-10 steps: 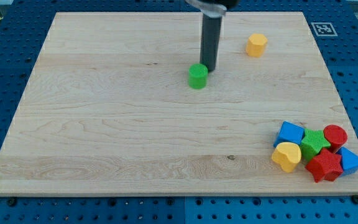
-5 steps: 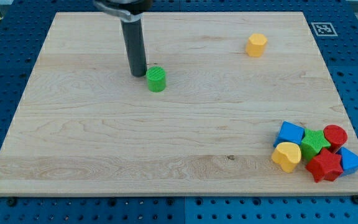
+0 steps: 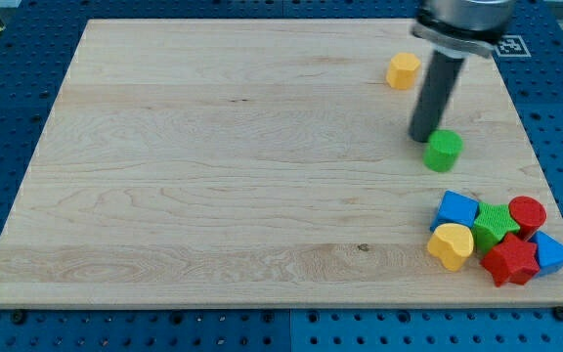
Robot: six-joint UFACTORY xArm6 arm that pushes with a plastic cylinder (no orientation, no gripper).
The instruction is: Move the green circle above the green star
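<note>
In the camera view, my tip [image 3: 422,138] rests on the desk [image 3: 213,196] near the right edge, a bit above the middle; the end effector is only a plain dark rod, so it has no jaws to open or close and it holds nothing; it can only push.

The green circle [image 3: 443,151] sits just beside my tip, to the tip's right and a little toward the bottom edge; the two look like they touch or nearly touch, but I cannot tell for sure.

The green star [image 3: 496,224] lies in the bottom right corner, packed in a small pile; a blue block [image 3: 454,209] is on its left, a yellow heart [image 3: 451,245] is lower left, a red circle [image 3: 527,214] is on its right, a red star [image 3: 510,260] is below it, and another blue block [image 3: 553,253] is near the right edge.

The circle is up and to the left of the star, and the spot above the star is bare wood; so I think the circle needs a push toward the right and slightly down, and my tip is already on the correct side for that.

There is not much room before the right edge, so the push should be short; too far down and the circle would bump the pile.

A yellow block [image 3: 404,70] sits alone near the top edge, well out of the way.
</note>
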